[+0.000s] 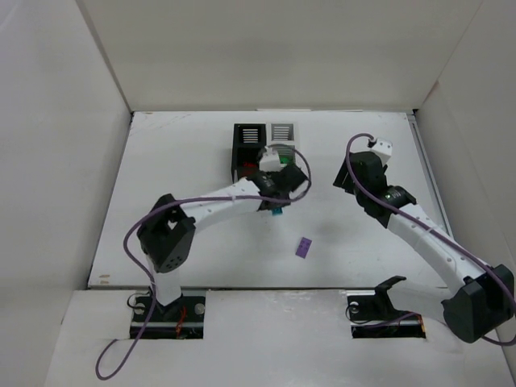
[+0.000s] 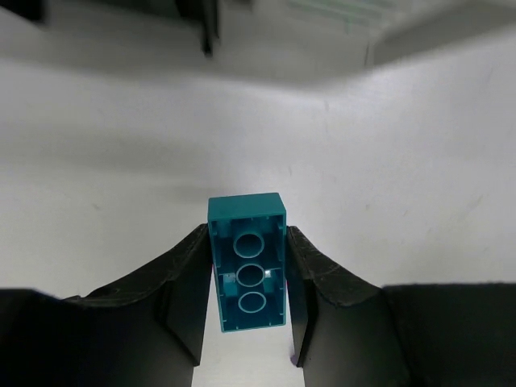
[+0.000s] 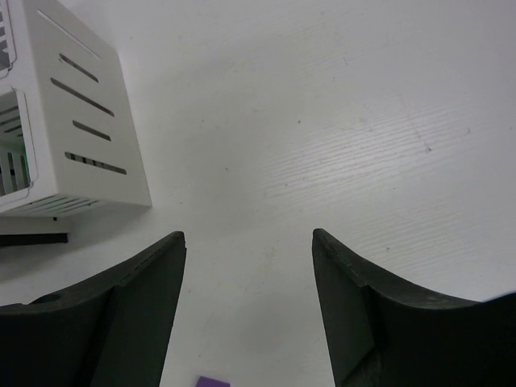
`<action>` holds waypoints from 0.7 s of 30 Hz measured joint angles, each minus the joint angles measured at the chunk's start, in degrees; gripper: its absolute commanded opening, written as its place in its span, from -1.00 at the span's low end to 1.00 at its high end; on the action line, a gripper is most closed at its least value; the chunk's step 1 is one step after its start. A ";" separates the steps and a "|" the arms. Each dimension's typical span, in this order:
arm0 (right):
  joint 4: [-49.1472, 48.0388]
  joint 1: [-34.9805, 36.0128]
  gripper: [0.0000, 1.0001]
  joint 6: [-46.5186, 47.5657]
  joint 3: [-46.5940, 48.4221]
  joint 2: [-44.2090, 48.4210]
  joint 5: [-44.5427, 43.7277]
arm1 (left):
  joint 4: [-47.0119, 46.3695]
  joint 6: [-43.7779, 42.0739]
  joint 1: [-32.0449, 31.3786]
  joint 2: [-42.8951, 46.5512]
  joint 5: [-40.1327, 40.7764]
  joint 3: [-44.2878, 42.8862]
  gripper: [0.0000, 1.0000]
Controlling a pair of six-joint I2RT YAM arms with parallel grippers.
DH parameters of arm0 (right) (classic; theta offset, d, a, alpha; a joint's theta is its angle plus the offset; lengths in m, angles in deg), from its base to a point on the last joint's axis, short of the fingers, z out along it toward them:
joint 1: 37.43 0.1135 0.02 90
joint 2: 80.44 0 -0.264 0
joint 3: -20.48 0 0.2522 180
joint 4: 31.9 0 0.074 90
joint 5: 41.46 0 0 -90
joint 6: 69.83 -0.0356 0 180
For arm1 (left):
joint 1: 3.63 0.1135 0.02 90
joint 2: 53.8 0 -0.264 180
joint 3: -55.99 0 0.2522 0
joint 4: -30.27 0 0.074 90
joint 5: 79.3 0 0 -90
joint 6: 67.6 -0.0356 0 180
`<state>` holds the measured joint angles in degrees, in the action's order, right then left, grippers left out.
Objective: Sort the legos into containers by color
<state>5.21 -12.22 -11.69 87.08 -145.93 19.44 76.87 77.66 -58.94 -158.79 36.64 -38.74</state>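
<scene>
Teal brick (image 2: 247, 262) gripped between my left fingers (image 2: 189, 290) near the bins, right fingers (image 3: 137, 314) open and empty, one purple brick (image 1: 303, 247) lying unsorted on the table (image 1: 201, 258), and beyond them the black bin (image 1: 244, 137) and white bin (image 1: 282, 131), their contents mostly hidden, so sorting seems nearly done.

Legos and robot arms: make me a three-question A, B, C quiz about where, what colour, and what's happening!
1. Where is the purple lego?
A. in a bin
B. on the table
C. in the right jaws
2. The held lego is:
A. red
B. teal
C. green
3. The right jaws are:
A. open, empty
B. shut on a lego
C. gripping a bin
Answers: B, it lies loose there; B, teal shows between the left jaws; A, nothing sits between them.
</scene>
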 measured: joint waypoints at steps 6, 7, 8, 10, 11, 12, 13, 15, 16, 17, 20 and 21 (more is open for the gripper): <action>-2.03 -0.24 0.39 1.84 -2.01 1.09 2.19 | -5.99 -9.73 14.78 9.18 1.60 -1.92 -0.55; -2.36 -0.42 0.39 2.19 -2.08 1.18 2.62 | -7.56 -11.47 17.31 9.53 1.57 -3.10 -0.52; -2.86 -0.44 0.39 2.45 -2.12 1.20 2.82 | -9.35 -13.40 19.41 9.57 1.55 -4.33 -0.52; -3.98 -0.52 0.39 2.80 -2.12 1.20 3.17 | -12.11 -16.63 22.47 9.16 1.60 -6.45 -0.49; -4.55 -0.55 0.39 2.99 -2.12 1.16 3.26 | -13.25 -18.12 23.56 8.66 1.55 -7.56 -0.49; -4.98 -0.57 0.39 3.15 -2.10 1.14 3.39 | -14.16 -19.47 24.22 7.98 1.57 -8.87 -0.46; -5.35 -0.74 0.39 3.23 -2.10 0.98 3.41 | -14.82 -20.74 24.70 6.88 1.53 -10.40 -0.46; -6.21 -0.98 0.39 3.45 -2.08 0.24 3.45 | -16.44 -22.71 25.20 4.04 1.44 -13.73 -0.46; -6.40 -1.22 0.39 3.56 -2.08 -0.31 3.50 | -17.03 -23.45 25.49 2.62 1.36 -15.08 -0.46; -6.64 -1.42 0.39 3.58 -2.05 -0.98 3.45 | -17.53 -24.15 25.79 0.98 1.29 -16.50 -0.46; -7.17 -2.23 0.39 3.61 -1.97 -3.04 3.52 | -19.08 -26.01 26.23 -3.10 1.07 -18.58 -0.46; -7.15 -2.43 0.39 3.61 -1.95 -3.54 3.58 | -19.39 -26.40 26.34 -4.17 1.03 -18.91 -0.43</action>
<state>-1.93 -14.65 -8.08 85.14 -149.47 23.02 57.48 51.26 -32.60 -162.96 37.67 -57.65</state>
